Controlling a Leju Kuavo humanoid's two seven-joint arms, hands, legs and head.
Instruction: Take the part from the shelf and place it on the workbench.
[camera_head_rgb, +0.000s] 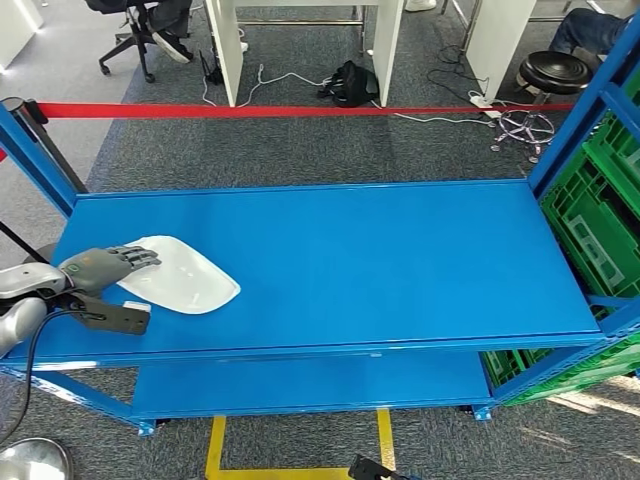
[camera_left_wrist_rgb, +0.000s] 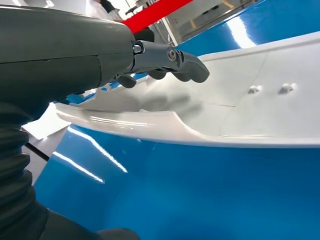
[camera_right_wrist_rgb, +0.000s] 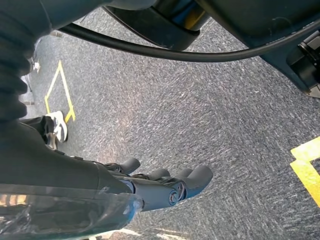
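— On the shelf (camera_head_rgb: 340, 260)?
— Part (camera_head_rgb: 181, 275) lying flat on the top deck, at nine o'clock from the middle, about midway between the front and back edges.
— And the left hand (camera_head_rgb: 106, 268)?
— Reaching in from eight o'clock, fingers (camera_left_wrist_rgb: 181, 62) stretched over the part's near end.
— Off to three o'clock?
— Crates (camera_head_rgb: 604, 210) stacked just beside the shelf's end post.
— Behind, at twelve?
— Barrier tape (camera_head_rgb: 302, 110) across the floor, desk legs (camera_head_rgb: 226, 40) beyond it.

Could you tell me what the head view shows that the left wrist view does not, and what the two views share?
Head view alone: the whole blue shelf, the green crates at its right end, the grey carpet and a black stool.
Left wrist view alone: two small bumps on the white part and its raised rim close up.
Both: the left robot hand over the white part, and the red tape.
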